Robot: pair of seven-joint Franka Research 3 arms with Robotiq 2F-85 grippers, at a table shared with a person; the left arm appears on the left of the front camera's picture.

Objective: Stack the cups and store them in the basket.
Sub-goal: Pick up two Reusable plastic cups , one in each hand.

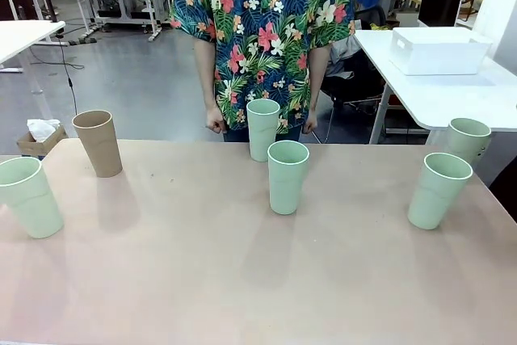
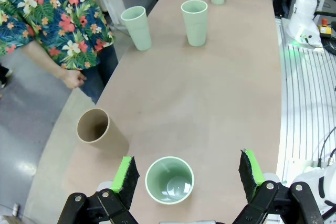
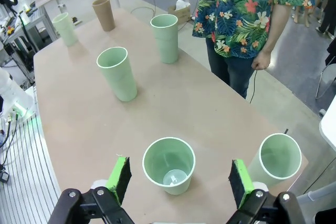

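Note:
Several pale mint cups and one tan-brown cup (image 1: pixel 98 143) stand upright, spread over the table. In the left wrist view my left gripper (image 2: pixel 188 177) hangs open above the far-left mint cup (image 2: pixel 169 179), which lies between its fingers, with the tan cup (image 2: pixel 97 129) beside it. My right gripper (image 3: pixel 180 179) is open too, over the right-hand mint cup (image 3: pixel 169 165); another mint cup (image 3: pixel 280 157) stands near the table corner. Two more mint cups (image 1: pixel 287 175) (image 1: pixel 262 128) stand mid-table. The white basket (image 1: pixel 436 50) sits on a separate white table at the back right.
A person in a flowered shirt (image 1: pixel 262 22) stands at the far edge, with both hands (image 1: pixel 216 123) hanging just behind the table. Wide bare tabletop (image 1: pixel 186 264) lies between the cups. A gap of floor separates this table from the basket's table (image 1: pixel 485 98).

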